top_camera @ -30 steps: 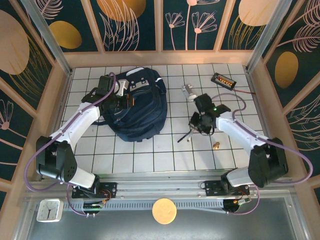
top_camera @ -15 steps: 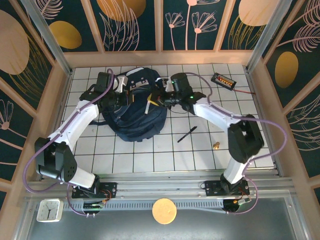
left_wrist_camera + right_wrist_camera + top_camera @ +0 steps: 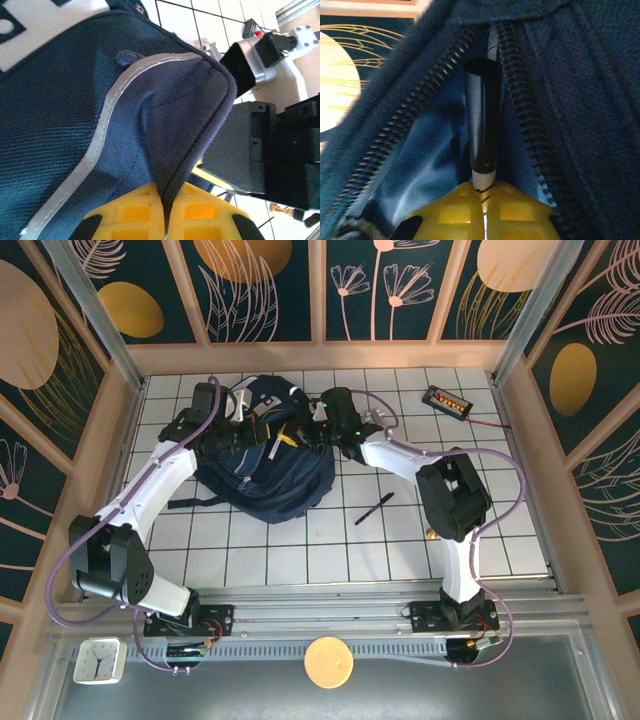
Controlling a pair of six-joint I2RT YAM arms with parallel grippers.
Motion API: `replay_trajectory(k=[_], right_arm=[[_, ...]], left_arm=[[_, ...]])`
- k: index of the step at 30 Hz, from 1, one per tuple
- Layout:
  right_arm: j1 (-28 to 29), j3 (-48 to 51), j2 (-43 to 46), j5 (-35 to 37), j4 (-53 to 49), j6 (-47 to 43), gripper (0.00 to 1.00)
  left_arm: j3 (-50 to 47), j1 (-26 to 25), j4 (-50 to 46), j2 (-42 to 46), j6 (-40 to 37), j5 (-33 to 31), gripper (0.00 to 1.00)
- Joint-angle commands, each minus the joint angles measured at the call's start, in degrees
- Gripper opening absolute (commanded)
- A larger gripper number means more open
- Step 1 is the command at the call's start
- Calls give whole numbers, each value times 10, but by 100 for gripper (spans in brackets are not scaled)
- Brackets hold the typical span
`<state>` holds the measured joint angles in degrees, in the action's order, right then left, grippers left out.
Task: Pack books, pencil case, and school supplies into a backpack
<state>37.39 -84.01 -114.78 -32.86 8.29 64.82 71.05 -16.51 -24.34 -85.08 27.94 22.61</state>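
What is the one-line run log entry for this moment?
left gripper: shut on backpack edge | right gripper: shut on marker, poked into backpack opening | pen: lying on table, not packed

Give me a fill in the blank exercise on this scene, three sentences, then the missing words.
1. The left gripper is shut on the fabric of the ____.
2. The right gripper holds a slim black item between the two rows of the backpack's open ____.
3. A pen lies loose on the white-tiled ____.

Missing words: backpack; zipper; table.
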Motion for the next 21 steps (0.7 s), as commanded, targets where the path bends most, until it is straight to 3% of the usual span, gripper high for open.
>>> replay_trajectory(k=[1, 3, 7, 10, 21], right_arm=[[20, -47, -25, 2, -31, -17, 7], [22, -70, -39, -3, -49, -30, 10], [23, -95, -48, -12, -80, -55, 36], [19, -90, -35, -11, -93, -73, 49], [-3, -51, 35, 5, -118, -95, 52]], left_arm=[[-6, -4, 101, 34, 50, 55, 0], [-13, -3, 113, 35, 59, 59, 0], [-16, -3, 118, 35, 62, 56, 0], [-16, -4, 119, 34, 62, 56, 0], [-29, -3, 124, 39, 64, 49, 0]])
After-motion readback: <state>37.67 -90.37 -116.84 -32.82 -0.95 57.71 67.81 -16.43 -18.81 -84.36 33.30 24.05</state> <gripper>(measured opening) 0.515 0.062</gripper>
